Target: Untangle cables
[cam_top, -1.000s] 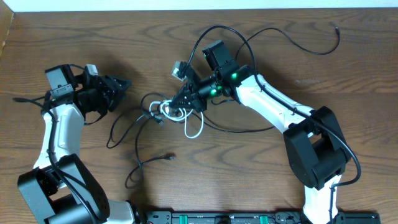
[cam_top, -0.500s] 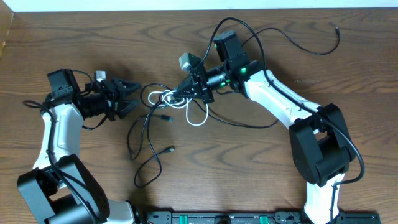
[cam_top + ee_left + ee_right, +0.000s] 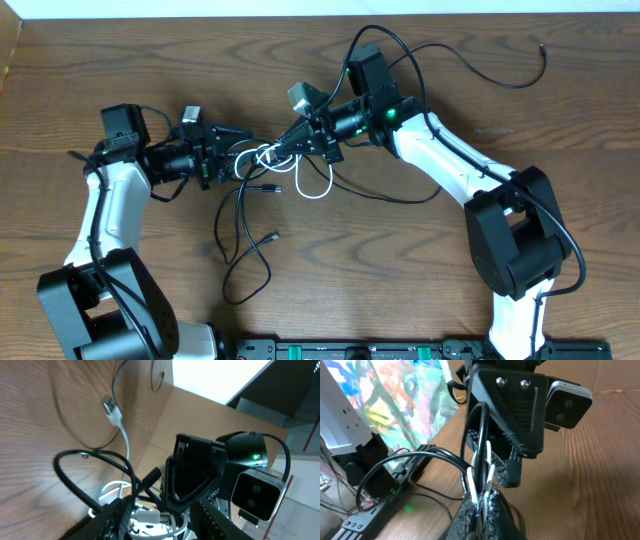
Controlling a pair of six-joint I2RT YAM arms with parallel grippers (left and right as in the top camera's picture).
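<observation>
While right jaws keep white cord (image 3: 265, 156), left jaws reached tangle (image 3: 258, 160).

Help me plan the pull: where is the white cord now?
Overhead, the white cord lies mid-table between the left claw and the right claw, which pinches it.

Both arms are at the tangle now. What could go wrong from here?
1. The right gripper pinches the white cord and black cord together, so pulling might tighten the tangle instead of separating them.
2. The left gripper sits very close to the right fingers; closing there could grab both cords or bump them.
</observation>
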